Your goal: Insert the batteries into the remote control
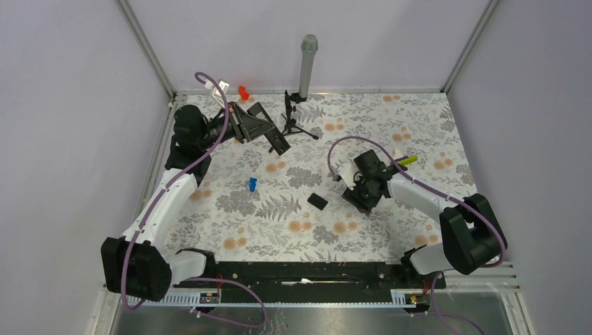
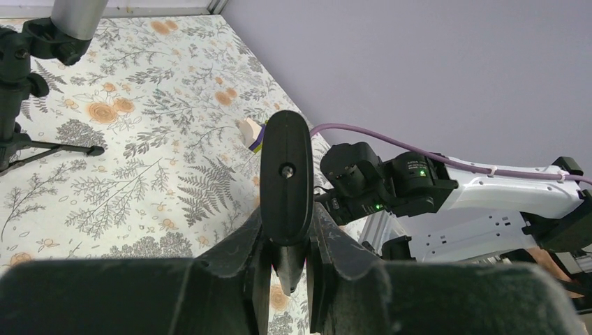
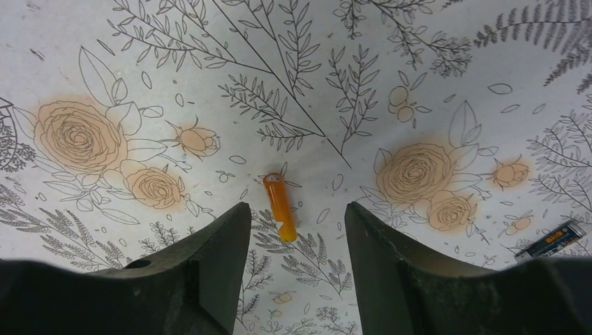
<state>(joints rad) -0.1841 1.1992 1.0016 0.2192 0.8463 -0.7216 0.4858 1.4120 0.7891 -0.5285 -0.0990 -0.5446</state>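
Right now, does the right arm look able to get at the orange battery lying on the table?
Probably yes: the right gripper hangs over the battery, jaws open to either side of it, nothing in the way.

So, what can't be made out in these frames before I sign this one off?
- Top view: the orange battery is hidden under the right claw; only the right wrist view shows it.
- Left wrist view: the remote control, clamped in the left claw, is foreshortened; its battery bay cannot be seen.
- Right wrist view: a small dark labelled item near the right edge is too small to identify.
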